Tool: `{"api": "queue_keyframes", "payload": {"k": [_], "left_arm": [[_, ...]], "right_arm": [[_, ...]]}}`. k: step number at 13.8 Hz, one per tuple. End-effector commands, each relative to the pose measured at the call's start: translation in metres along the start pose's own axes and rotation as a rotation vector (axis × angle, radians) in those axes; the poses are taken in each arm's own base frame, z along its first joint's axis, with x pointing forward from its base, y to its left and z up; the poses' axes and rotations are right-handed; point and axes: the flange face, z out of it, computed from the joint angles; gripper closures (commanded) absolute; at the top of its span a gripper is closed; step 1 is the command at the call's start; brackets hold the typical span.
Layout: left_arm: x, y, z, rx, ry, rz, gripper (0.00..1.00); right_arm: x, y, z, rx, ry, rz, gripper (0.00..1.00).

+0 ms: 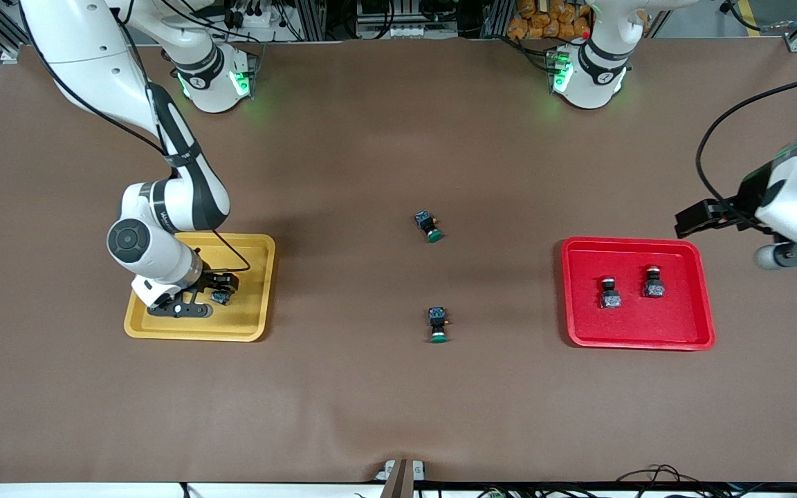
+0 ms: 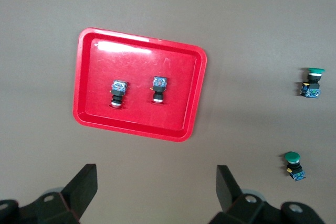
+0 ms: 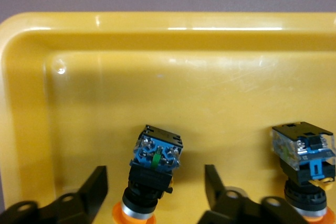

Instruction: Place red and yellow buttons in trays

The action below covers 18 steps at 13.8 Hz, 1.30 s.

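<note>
The yellow tray [image 1: 250,321] lies at the right arm's end of the table. My right gripper [image 1: 222,289] is low in it and open. Its fingers stand on either side of a yellow-capped button [image 3: 157,153] without touching it [image 1: 220,298]. A second yellow-capped button [image 3: 304,153] lies beside it in the same tray [image 3: 157,51]. The red tray [image 1: 682,325] holds two dark-bodied buttons [image 1: 609,293] [image 1: 653,283], whose caps barely show against the red. My left gripper [image 1: 697,219] hangs open and empty, high over the bare table beside the red tray [image 2: 178,111].
Two green-capped buttons lie on the brown table between the trays, one [image 1: 429,226] farther from the front camera and one [image 1: 438,325] nearer. Both show in the left wrist view [image 2: 311,83] [image 2: 294,164].
</note>
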Motion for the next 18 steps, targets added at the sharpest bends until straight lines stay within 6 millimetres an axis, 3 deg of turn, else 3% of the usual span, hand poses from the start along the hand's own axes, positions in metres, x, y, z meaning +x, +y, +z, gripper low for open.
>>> {"api": "queue_keyframes", "payload": {"k": [1, 3, 7, 8, 12, 14, 18], "left_arm": [[-0.016, 0.003, -0.009, -0.01, -0.003, 0.014, 0.0], [-0.024, 0.002, -0.007, -0.04, -0.009, 0.008, 0.0], [-0.042, -0.023, -0.005, -0.073, 0.088, -0.037, 0.0], [-0.048, -0.026, -0.003, -0.077, 0.113, -0.041, 0.0], [-0.05, -0.033, -0.018, -0.075, 0.145, -0.052, 0.0], [-0.054, -0.034, -0.032, -0.073, 0.144, -0.052, 0.0], [-0.064, -0.034, -0.032, -0.068, 0.09, -0.05, 0.0]], "right_arm": [[0.001, 0.003, -0.035, 0.019, -0.001, 0.004, 0.0], [0.001, 0.007, -0.079, 0.032, 0.0, 0.002, 0.0], [0.003, 0.041, -0.175, 0.055, -0.006, -0.002, 0.0], [0.002, 0.055, -0.207, 0.062, -0.008, -0.016, 0.0], [-0.032, 0.109, -0.333, 0.072, 0.003, -0.092, 0.0], [-0.035, 0.128, -0.373, 0.069, 0.006, -0.091, 0.0], [-0.031, 0.138, -0.414, 0.025, 0.079, -0.089, 0.0]]}}
